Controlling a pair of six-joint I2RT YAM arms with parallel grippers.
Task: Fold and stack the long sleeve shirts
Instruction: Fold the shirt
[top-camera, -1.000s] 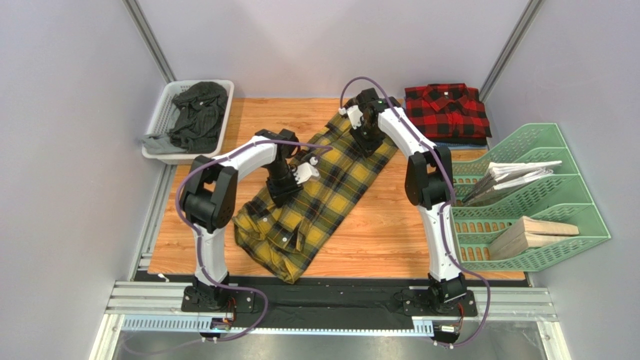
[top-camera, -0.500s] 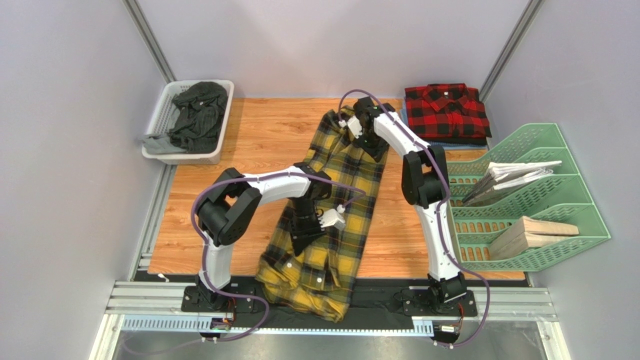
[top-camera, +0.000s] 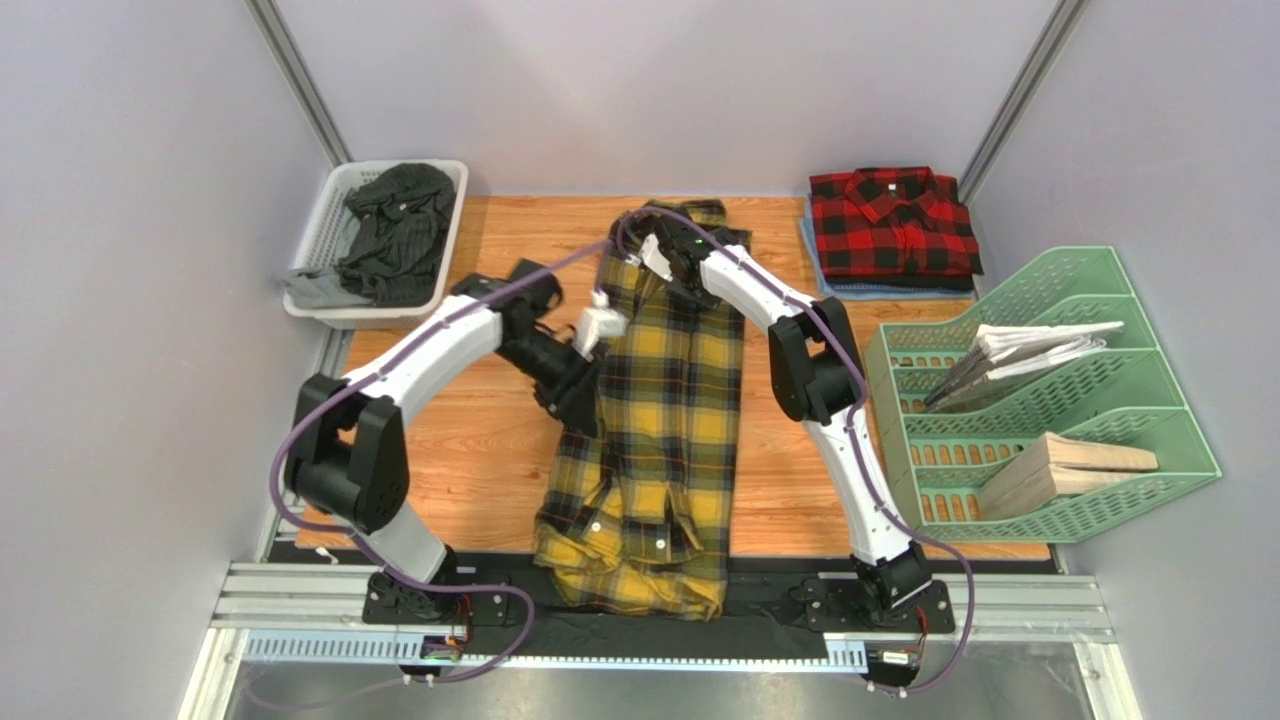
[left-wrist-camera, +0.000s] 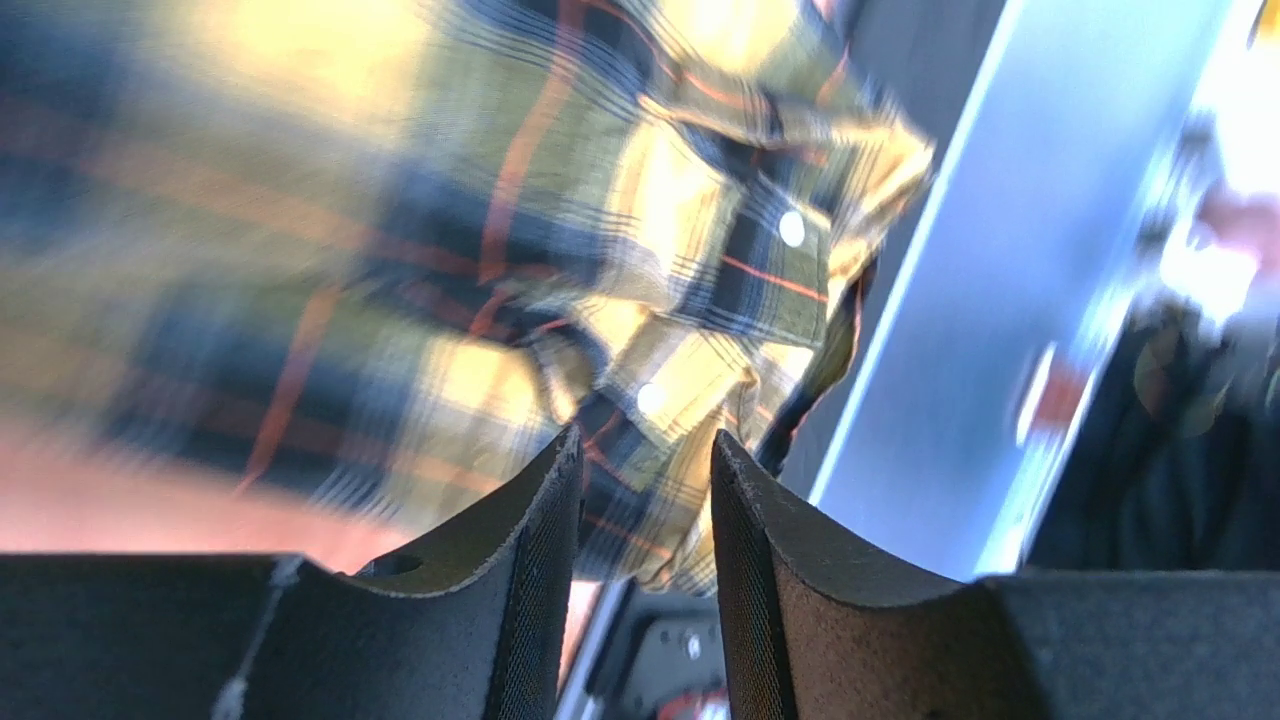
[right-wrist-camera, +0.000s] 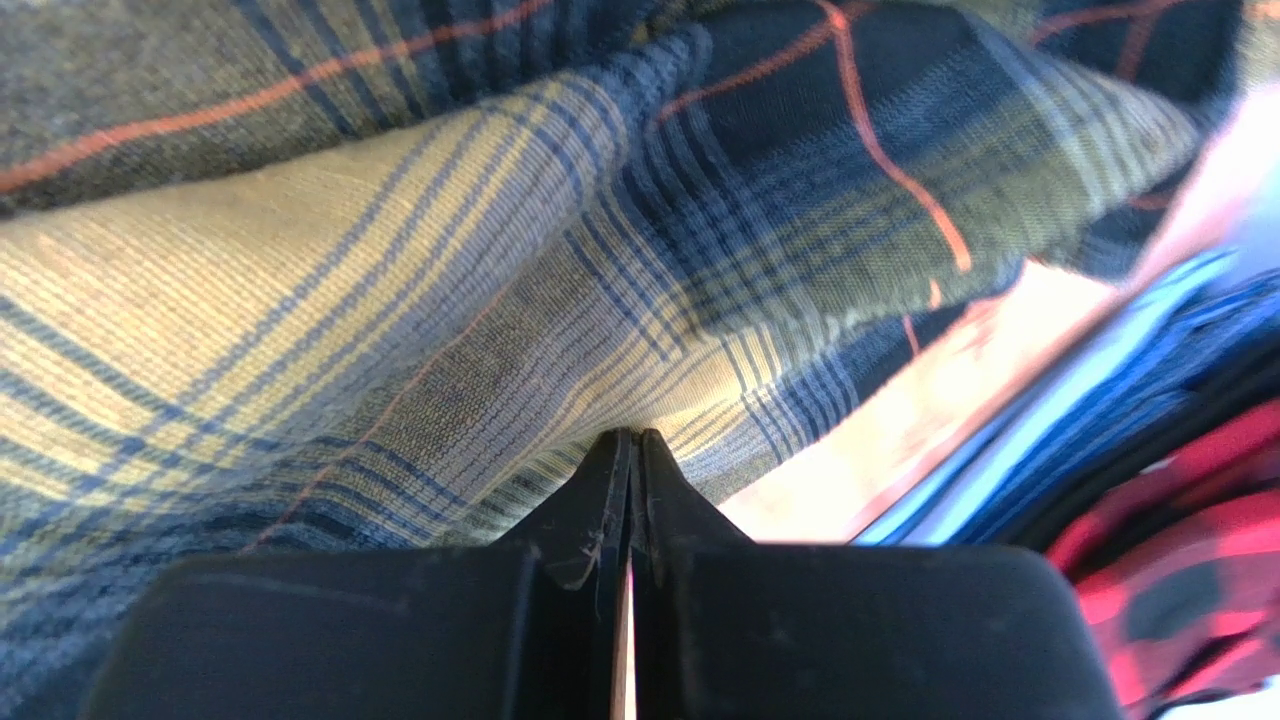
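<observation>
1. Top view, arms: L arm (top-camera: 436, 338) has its elbow out over the left edge and the forearm angled in toward mid-desk. L gripper (top-camera: 576, 393) sits at the left hem of the yellow shirt (top-camera: 669, 390). R arm (top-camera: 751, 285) is stretched from the near edge to the far edge, with R gripper (top-camera: 649, 248) on the shirt's far end.
2. Top view, counts: 2 plaid shirts.
   - The yellow one lies long and narrow from far-edge centre to the near edge, its collar end bunched and hanging over onto the black rail.
   - The red shirt (top-camera: 894, 222) is folded at the far-right corner on folded black and blue clothes (top-camera: 819, 255).
   - 1 white basket (top-camera: 323, 225) of dark clothes at the far-left corner.
   - 1 green rack (top-camera: 1142, 285) along the right edge.
3. L wrist view: L gripper (left-wrist-camera: 646, 443) has its fingers (left-wrist-camera: 541, 510) a narrow gap apart, and no cloth is seen pinched. The yellow shirt (left-wrist-camera: 496, 270) is beyond the tips, blurred, with 2 white buttons showing.
4. R wrist view: R gripper (right-wrist-camera: 631, 438) has its fingers pressed together, tips in a fold of the yellow shirt (right-wrist-camera: 451, 255), clamping it. The red shirt (right-wrist-camera: 1187, 585) and folded blue clothes (right-wrist-camera: 1052, 405) are at lower right.
</observation>
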